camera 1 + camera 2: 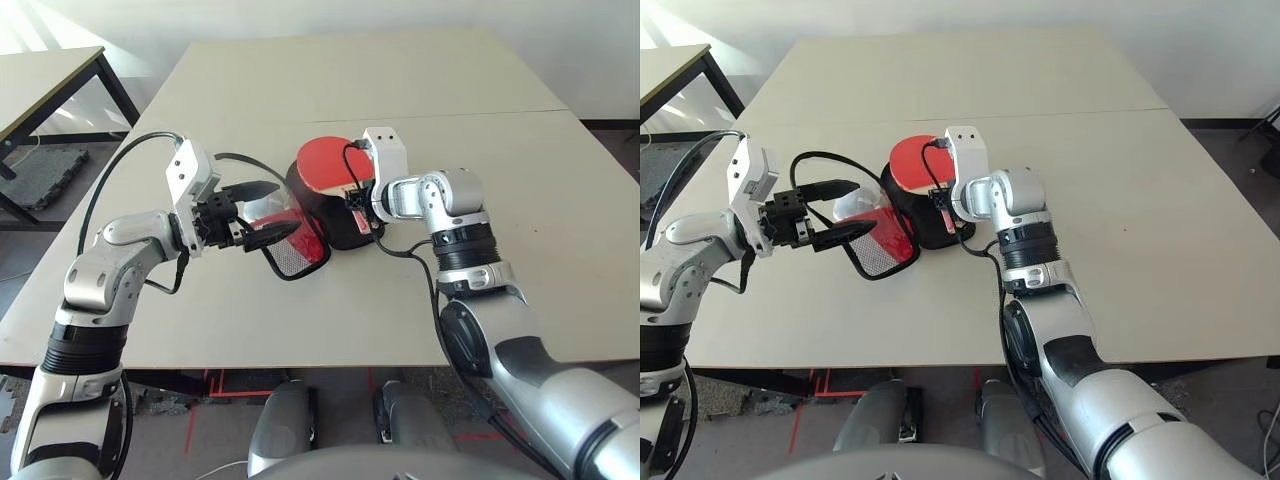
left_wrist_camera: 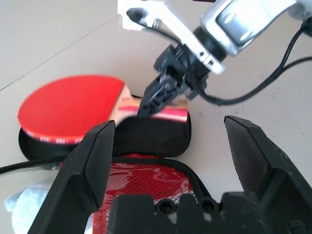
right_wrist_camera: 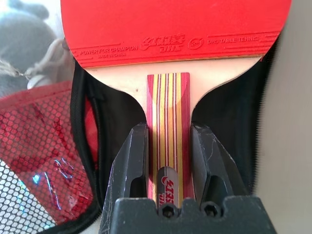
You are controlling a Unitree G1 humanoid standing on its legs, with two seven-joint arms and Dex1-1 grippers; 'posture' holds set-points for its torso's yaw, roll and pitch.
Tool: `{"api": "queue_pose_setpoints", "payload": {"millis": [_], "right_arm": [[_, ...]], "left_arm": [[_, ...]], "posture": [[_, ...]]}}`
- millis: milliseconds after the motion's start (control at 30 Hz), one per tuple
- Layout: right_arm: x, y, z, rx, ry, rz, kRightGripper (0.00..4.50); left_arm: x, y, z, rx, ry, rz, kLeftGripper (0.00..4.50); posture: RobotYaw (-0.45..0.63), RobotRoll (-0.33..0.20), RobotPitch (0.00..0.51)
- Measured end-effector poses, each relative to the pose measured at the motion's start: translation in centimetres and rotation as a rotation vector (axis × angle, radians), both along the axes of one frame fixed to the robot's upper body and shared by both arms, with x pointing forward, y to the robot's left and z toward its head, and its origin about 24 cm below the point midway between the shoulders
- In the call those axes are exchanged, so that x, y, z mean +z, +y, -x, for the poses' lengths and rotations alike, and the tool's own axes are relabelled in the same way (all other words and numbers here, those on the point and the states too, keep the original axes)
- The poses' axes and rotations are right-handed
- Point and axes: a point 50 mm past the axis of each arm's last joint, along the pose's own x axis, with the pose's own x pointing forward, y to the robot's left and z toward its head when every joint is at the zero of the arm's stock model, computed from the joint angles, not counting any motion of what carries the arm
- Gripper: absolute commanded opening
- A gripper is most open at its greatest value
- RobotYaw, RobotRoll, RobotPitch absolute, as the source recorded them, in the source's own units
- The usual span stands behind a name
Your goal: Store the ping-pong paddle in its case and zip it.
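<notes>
Right end effector (image 3: 168, 161) grips the paddle (image 1: 328, 165) by its handle, blade over the open case (image 1: 335, 215) at table (image 1: 300, 80) centre. Left end effector (image 1: 258, 212) spread wide, holding nothing, its fingers flanking the case's mesh flap (image 1: 290, 255).

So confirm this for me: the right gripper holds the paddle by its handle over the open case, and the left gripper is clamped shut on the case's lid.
One thing is wrong: the left gripper is not clamped on the lid. The left wrist view shows its fingers spread wide with nothing between them, just short of the case. The rest stands: the right gripper holds the paddle by its handle over the open case.
</notes>
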Motion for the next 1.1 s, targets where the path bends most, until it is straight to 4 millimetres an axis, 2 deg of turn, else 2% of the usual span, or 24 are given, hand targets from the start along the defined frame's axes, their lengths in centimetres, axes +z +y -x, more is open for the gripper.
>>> {"api": "queue_pose_setpoints", "payload": {"millis": [233,833,967,1100], "right_arm": [[-0.8,0.3,-0.2,-0.015,0.014,0.002,1.06],[-1.4,0.8,-0.3,-0.047,0.008,-0.001,1.06],[-1.4,0.8,-0.3,-0.039,0.014,-0.010,2.38],[-0.2,0.2,-0.4,-0.032,-0.014,-0.024,3.79]], "left_arm": [[0.0,-0.1,0.1,-0.002,0.006,0.000,4.50],[0.0,-0.1,0.1,-0.003,0.008,-0.001,4.50],[0.0,-0.1,0.1,-0.003,0.008,-0.001,4.50],[0.0,-0.1,0.1,-0.003,0.009,-0.001,4.50]], "posture": [[0.17,0.000,0.037],[0.16,0.000,0.037],[0.16,0.000,0.037],[0.16,0.000,0.036]]}}
